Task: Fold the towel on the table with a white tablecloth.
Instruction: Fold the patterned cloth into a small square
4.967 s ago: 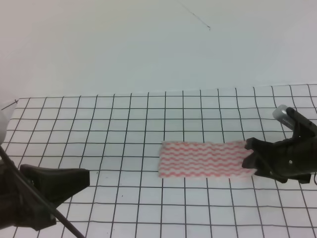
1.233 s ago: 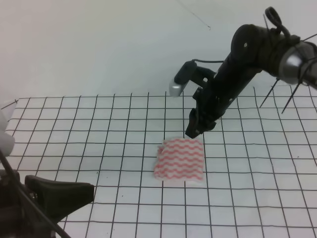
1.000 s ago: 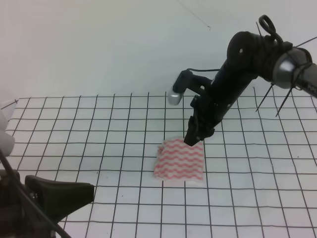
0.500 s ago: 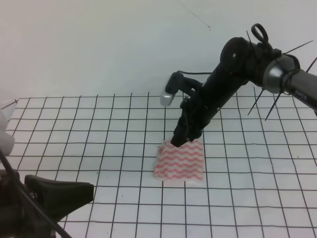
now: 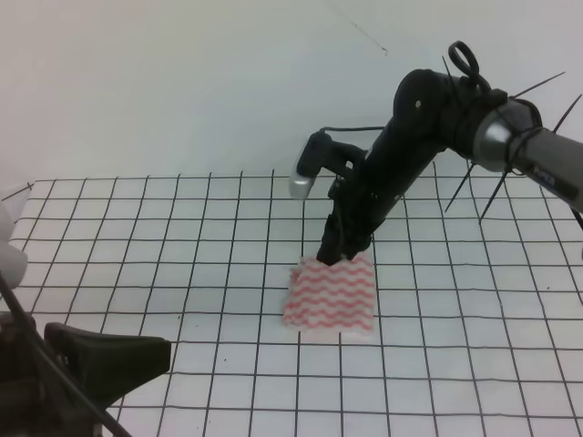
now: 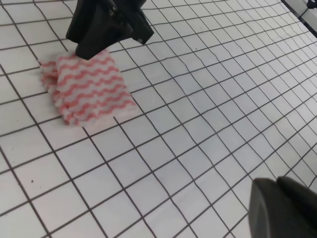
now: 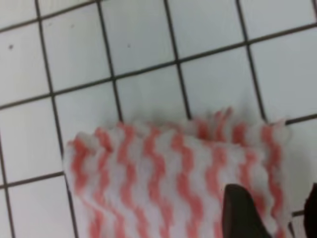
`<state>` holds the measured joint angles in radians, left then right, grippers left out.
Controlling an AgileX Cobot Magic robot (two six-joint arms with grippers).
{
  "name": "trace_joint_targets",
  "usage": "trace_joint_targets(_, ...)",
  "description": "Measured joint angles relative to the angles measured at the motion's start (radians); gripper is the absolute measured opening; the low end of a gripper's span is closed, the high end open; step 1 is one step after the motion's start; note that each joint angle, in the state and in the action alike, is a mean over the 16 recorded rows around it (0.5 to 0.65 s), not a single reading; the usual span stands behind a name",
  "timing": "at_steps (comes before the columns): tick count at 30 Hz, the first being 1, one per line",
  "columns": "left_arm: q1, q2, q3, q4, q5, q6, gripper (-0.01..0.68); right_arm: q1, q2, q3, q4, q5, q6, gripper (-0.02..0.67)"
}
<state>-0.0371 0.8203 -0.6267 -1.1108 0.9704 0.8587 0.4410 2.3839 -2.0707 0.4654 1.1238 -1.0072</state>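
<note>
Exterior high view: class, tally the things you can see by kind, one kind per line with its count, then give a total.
Towel: 1
Table: 1
Grippers: 2, the right gripper at the towel's far edge, the left gripper low at the near left
Total: 4

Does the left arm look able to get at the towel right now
Probably yes. The left gripper sits low at the near left, with only bare tablecloth between it and the towel, though the right gripper occupies the far edge.

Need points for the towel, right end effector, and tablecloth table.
towel (image 5: 330, 296), exterior high view, centre of the folded cloth.
right end effector (image 5: 332, 254), exterior high view, between the fingertips.
table with a white tablecloth (image 5: 164, 237), exterior high view, bare grid area.
</note>
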Motion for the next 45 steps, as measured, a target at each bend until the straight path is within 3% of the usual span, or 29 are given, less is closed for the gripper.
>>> trace_joint_targets(14, 0.000, 0.000, 0.000, 0.002, 0.002, 0.000, -0.003, 0.000, 0.046, -0.015, 0.035, 0.060, 0.006, 0.264)
trace_joint_targets(32, 0.000, 0.000, 0.000, 0.007, -0.005, 0.000, -0.003, 0.000, 0.057, -0.100, 0.109, 0.093, -0.064, 0.058)
trace_joint_targets(37, 0.000, 0.000, 0.000, 0.009, -0.006, 0.000, -0.003, 0.000, 0.058, -0.108, 0.106, 0.091, -0.065, 0.094)
trace_joint_targets(45, 0.000, 0.000, 0.000, 0.020, -0.007, -0.002, -0.003, 0.000, 0.060, -0.106, 0.129, 0.076, -0.063, 0.253)
